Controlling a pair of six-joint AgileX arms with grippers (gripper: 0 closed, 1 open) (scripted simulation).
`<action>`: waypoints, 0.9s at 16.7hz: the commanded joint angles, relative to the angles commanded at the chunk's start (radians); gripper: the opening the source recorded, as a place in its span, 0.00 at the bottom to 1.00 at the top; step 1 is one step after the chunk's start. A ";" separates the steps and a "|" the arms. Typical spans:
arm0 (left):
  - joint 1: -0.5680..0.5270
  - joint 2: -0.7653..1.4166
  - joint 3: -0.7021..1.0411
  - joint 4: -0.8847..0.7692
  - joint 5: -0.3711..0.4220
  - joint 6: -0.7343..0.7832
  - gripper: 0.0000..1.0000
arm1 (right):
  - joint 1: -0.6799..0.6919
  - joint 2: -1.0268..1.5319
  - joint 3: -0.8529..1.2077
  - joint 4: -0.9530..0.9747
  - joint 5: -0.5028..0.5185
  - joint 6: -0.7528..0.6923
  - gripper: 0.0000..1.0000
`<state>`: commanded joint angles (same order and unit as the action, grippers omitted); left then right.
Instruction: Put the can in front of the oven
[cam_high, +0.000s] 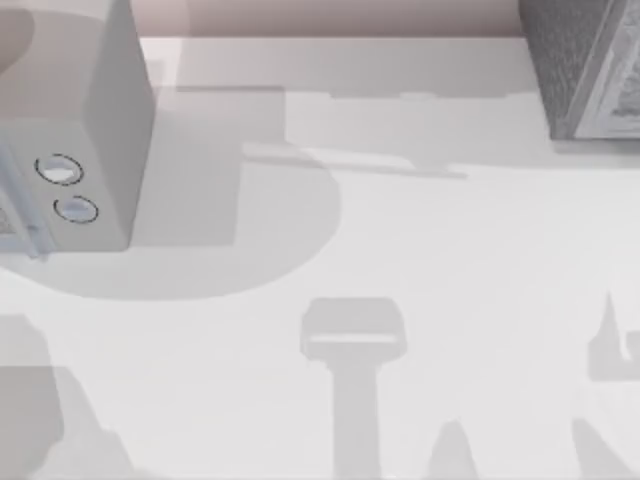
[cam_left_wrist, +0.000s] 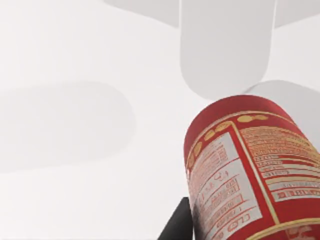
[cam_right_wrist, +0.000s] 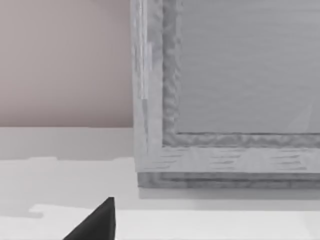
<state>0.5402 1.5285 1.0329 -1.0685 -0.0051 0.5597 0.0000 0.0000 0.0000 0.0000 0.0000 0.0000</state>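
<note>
Left wrist view has the left tool (cam_left_wrist: 200, 227) grasping the can (cam_left_wrist: 250, 170) above the white table (cam_left_wrist: 75, 60).

The can (cam_left_wrist: 250, 170) is red with gold trim and a white label panel; the oven (cam_high: 75, 130) is pale grey.

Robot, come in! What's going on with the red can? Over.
Can close under left wrist camera, off the table. Oven far left. Speckled box far right.
</note>
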 joint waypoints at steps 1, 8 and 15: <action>0.000 0.000 0.000 0.000 0.000 0.000 0.15 | 0.000 0.000 0.000 0.000 0.000 0.000 1.00; 0.000 0.000 0.000 0.000 0.000 0.000 0.68 | 0.000 0.000 0.000 0.000 0.000 0.000 1.00; 0.000 0.000 0.000 0.000 0.000 0.000 1.00 | 0.000 0.000 0.000 0.000 0.000 0.000 1.00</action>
<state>0.5402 1.5285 1.0329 -1.0685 -0.0051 0.5597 0.0000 0.0000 0.0000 0.0000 0.0000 0.0000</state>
